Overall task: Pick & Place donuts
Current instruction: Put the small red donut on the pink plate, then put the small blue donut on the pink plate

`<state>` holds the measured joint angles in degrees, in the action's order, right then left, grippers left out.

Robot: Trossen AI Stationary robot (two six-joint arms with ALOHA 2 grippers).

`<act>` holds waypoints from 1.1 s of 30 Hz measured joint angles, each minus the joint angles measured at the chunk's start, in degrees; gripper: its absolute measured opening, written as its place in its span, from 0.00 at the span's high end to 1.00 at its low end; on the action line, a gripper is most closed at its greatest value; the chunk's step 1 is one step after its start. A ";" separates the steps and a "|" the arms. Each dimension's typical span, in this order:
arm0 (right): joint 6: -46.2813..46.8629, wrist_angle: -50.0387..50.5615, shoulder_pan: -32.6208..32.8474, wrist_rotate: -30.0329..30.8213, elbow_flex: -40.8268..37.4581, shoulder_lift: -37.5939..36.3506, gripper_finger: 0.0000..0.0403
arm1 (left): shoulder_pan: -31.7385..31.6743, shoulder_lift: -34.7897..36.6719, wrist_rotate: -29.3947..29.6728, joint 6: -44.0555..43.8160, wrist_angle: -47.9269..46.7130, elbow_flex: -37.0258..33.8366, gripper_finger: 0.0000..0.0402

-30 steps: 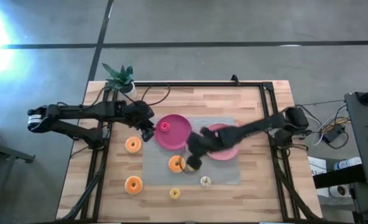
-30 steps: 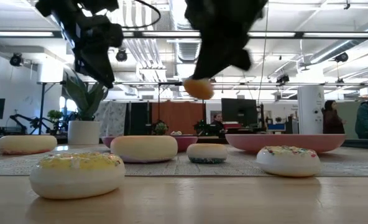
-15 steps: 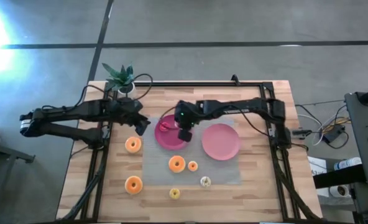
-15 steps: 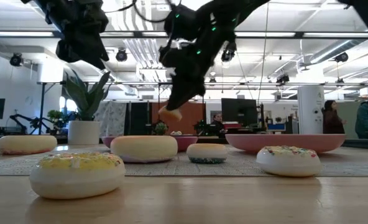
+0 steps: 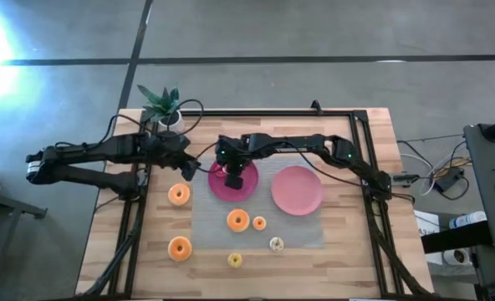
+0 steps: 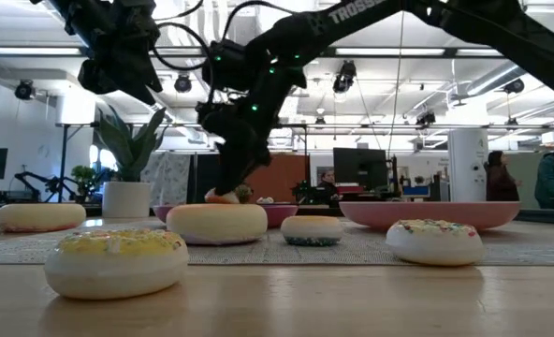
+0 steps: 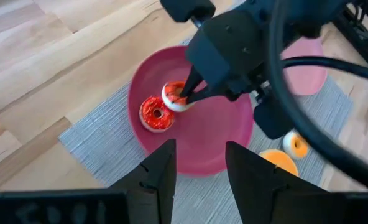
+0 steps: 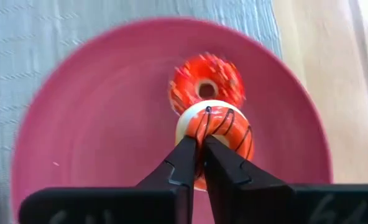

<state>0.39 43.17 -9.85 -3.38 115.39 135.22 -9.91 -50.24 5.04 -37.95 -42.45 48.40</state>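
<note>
A potted plant (image 5: 161,104) stands at the wooden table's (image 5: 348,251) far-left corner.

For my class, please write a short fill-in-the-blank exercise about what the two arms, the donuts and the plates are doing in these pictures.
1. The right gripper is shut on a striped orange donut above the darker pink ____.
2. A ____ donut already lies on the darker plate.
3. The lighter pink plate holds ____ donuts.
4. The left gripper waits beside the plate with its fingers ____.

Missing words: plate; red; no; open

Overhead, table-level and two wrist views, all sharing the dark pink plate (image 5: 246,187).
</note>
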 joint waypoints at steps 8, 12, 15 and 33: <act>-0.20 4.67 0.04 7.91 2.66 1.21 0.67 | 0.72 2.09 0.00 -1.53 -3.93 0.00 0.72; -2.84 5.02 0.45 7.54 2.32 0.26 0.56 | 1.04 2.89 0.00 -1.81 -3.75 0.00 0.72; -3.45 4.93 1.19 7.45 2.26 -1.38 0.52 | 1.56 3.24 0.01 -2.05 -3.91 0.00 0.72; -3.76 1.89 19.42 3.84 -27.70 -26.27 0.53 | 5.05 3.35 0.09 -1.79 -2.98 -3.65 0.72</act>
<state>-3.37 45.06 9.58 0.46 87.69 108.95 -4.86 -46.89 5.13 -39.75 -45.43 44.75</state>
